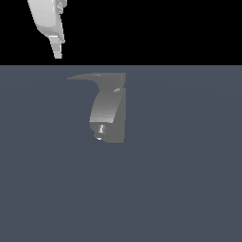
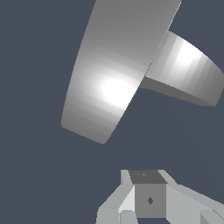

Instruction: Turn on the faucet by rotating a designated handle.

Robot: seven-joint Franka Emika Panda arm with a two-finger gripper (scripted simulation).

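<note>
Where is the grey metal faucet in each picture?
Exterior view: the small grey metallic faucet with a curved blocky body stands just above the middle of the picture, its thin flat pointed handle sticking out toward the exterior view's left.
Wrist view: the faucet fills much of the picture, seen close up as broad curved grey bands.
Shared landmark: the white robot gripper, also seen in the wrist view.

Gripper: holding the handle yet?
No. The gripper hangs up and to the exterior view's left of the handle, clearly apart; open or shut, cannot tell.
</note>
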